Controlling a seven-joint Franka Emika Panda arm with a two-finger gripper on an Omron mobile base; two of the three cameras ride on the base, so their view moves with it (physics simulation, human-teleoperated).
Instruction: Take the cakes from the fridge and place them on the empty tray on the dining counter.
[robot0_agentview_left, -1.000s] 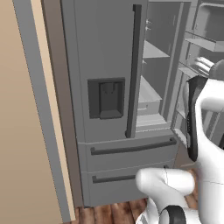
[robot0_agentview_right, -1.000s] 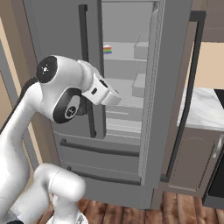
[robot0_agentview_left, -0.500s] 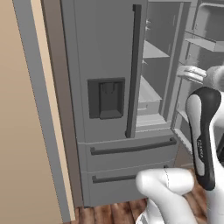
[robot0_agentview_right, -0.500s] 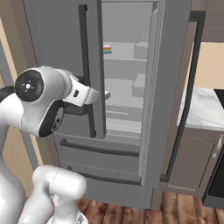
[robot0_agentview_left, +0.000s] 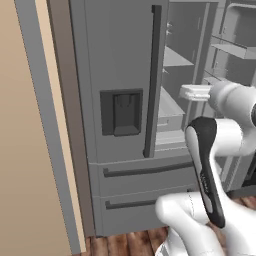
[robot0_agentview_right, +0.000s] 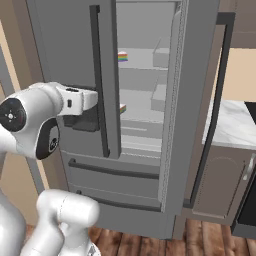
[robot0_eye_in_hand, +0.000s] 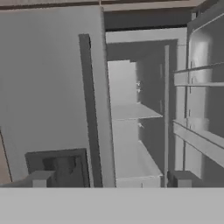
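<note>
Released and empty, the end effector (robot0_eye_in_hand: 109, 181) faces the fridge (robot0_agentview_right: 75, 45), where two cakes (robot0_agentview_right: 122, 56) sit on separate shelves; each slice is probably light, soft and easily smeared, best pinched gently low across its flat sides.
</note>
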